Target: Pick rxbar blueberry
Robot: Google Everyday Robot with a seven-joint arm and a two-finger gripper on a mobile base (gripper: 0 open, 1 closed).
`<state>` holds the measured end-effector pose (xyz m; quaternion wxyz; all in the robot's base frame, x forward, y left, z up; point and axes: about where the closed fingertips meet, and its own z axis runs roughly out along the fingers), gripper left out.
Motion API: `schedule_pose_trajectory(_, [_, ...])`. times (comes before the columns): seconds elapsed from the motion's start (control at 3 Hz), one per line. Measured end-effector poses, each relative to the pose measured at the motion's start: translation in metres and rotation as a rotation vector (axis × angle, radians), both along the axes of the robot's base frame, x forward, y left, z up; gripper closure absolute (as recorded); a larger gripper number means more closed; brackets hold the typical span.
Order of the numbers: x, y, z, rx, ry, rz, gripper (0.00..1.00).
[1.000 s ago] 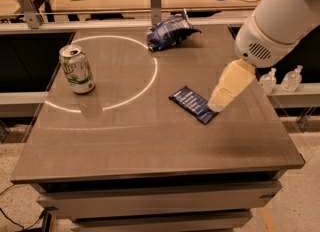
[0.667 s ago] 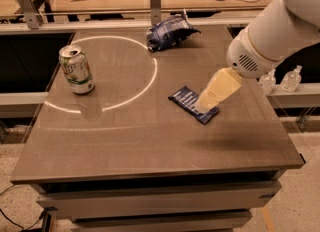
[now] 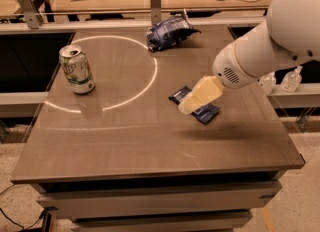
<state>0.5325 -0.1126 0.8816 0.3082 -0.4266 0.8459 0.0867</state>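
Observation:
The rxbar blueberry [image 3: 180, 95] is a small flat dark navy-blue wrapper lying on the table right of centre. My gripper [image 3: 192, 102] comes in from the right on a white arm and hangs just above the bar, covering its middle. The bar's two ends show on either side of the cream-coloured finger.
A green and white soda can [image 3: 76, 69] stands at the left. A puffy blue-and-white chip bag [image 3: 169, 31] lies at the back centre. A bright ring of light [image 3: 150, 78] marks the tabletop. The table's front edge [image 3: 150, 171] is near. A bench with clutter stands behind.
My gripper has moved left and down, from beside the bar's right end to over its middle. The bar, can and bag have not moved.

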Motion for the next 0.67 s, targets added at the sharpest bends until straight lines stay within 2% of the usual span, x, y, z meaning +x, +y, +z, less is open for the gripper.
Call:
schedule_pose_trajectory(0.33, [0.005,0.010,-0.013,0.014,0.009,-0.002,0.00])
schedule_pose_trajectory(0.67, [0.005,0.016,-0.031,0.028,0.038,-0.040,0.00])
